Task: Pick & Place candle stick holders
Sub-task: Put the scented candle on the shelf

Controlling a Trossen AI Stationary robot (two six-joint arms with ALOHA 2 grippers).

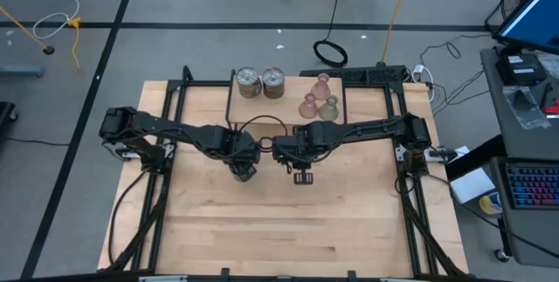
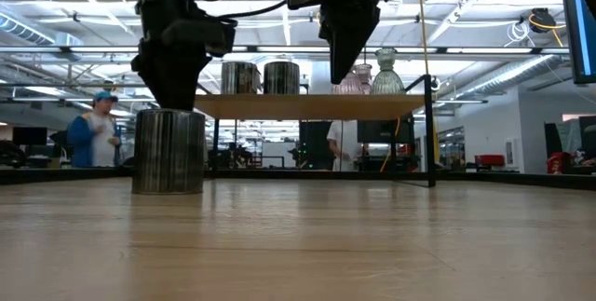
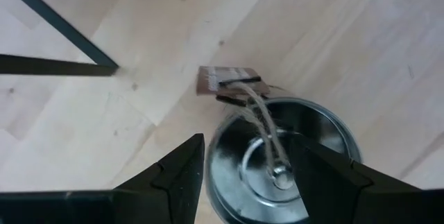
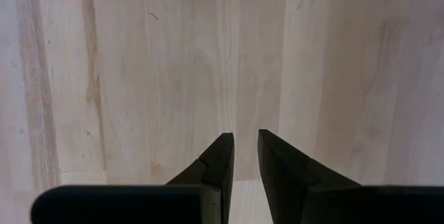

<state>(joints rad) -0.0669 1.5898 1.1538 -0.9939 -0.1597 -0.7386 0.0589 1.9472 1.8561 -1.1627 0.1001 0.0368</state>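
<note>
Candle stick holders are split between two places. One silver holder (image 2: 169, 150) stands upright on the bare wood of the worktop (image 1: 297, 230), close to its middle, directly under the left claw (image 1: 244, 172). In the left wrist view the same silver holder (image 3: 277, 165) shows its open top, with one dark finger (image 3: 173, 175) outside its rim and the other finger over its mouth; the fingers sit spread across the rim, and whether they press on the metal cannot be told.

The other holders stand on a raised shelf (image 1: 288, 107) at the worktop's 12 o'clock edge: two silver ones (image 1: 261, 83) side by side, and at their 3 o'clock a tight cluster of glass ones, two pinkish (image 1: 309, 105) and one olive-green (image 1: 329, 108). In the low view the shelf board (image 2: 307, 105) carries the two silver holders (image 2: 261, 77) with the glass ones (image 2: 372, 71) beside them.

The right claw (image 1: 302, 177) hangs above the bare worktop just at 3 o'clock of the left claw, its fingers (image 4: 218, 165) nearly together with a narrow gap, holding nothing.

In the room beyond, a person in a blue top (image 2: 93, 131) stands far off.
</note>
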